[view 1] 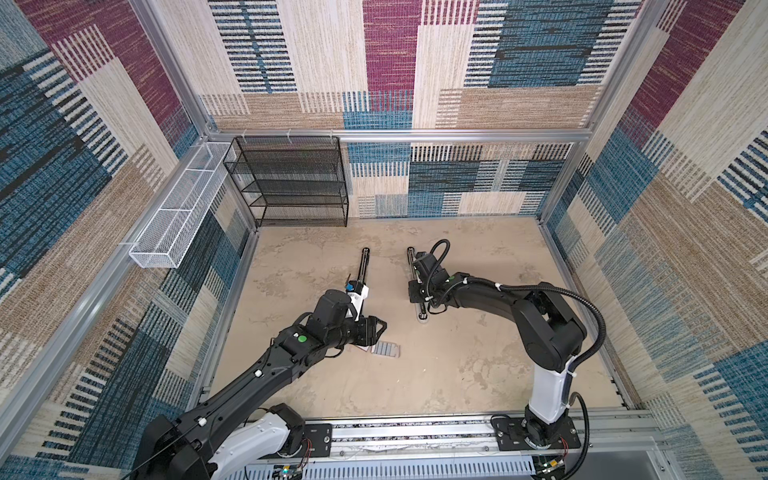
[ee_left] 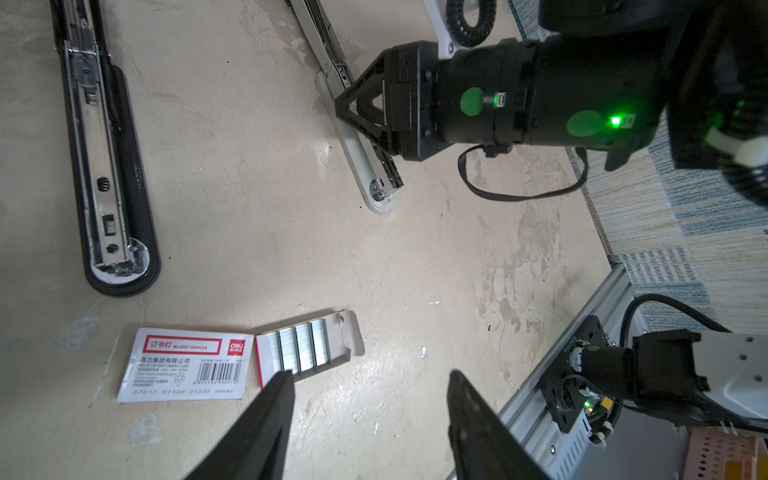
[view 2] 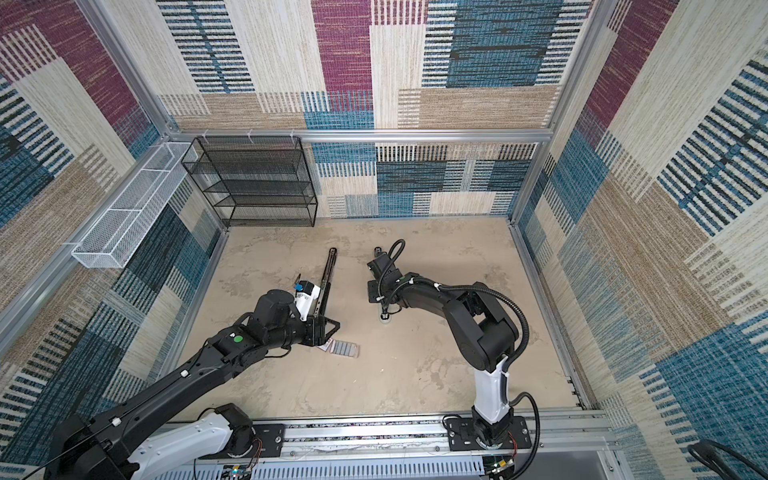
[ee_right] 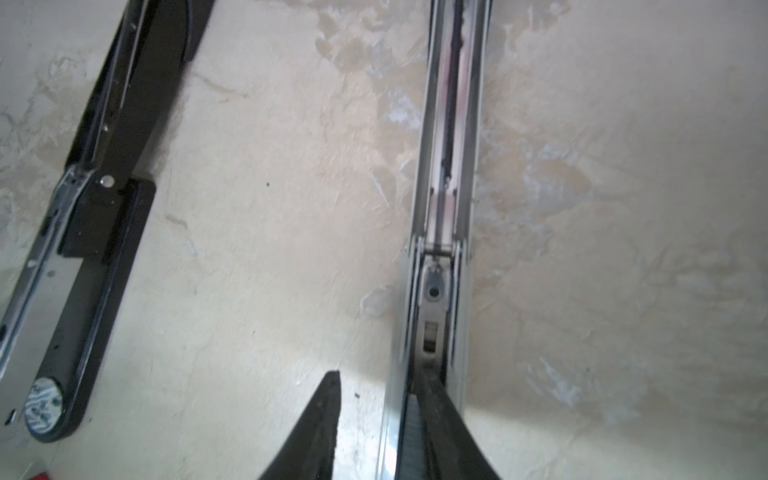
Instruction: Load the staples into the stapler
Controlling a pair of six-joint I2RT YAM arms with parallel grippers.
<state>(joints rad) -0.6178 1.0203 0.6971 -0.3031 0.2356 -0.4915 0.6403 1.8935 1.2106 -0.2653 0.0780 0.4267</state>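
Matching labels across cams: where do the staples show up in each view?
Top view: staples left of centre on the table, below the black stapler.
Top view: same place, below that stapler.
Left wrist: staples beside the white box, at one fingertip of the open left claw.
Right wrist: not in it.
Shared landmark: the black stapler, in all four.

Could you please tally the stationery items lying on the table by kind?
Long opened staplers, one black, one white: 2
White cardboard staple box with red label: 1
Flat tray of grey metal staples: 1
Total: 4
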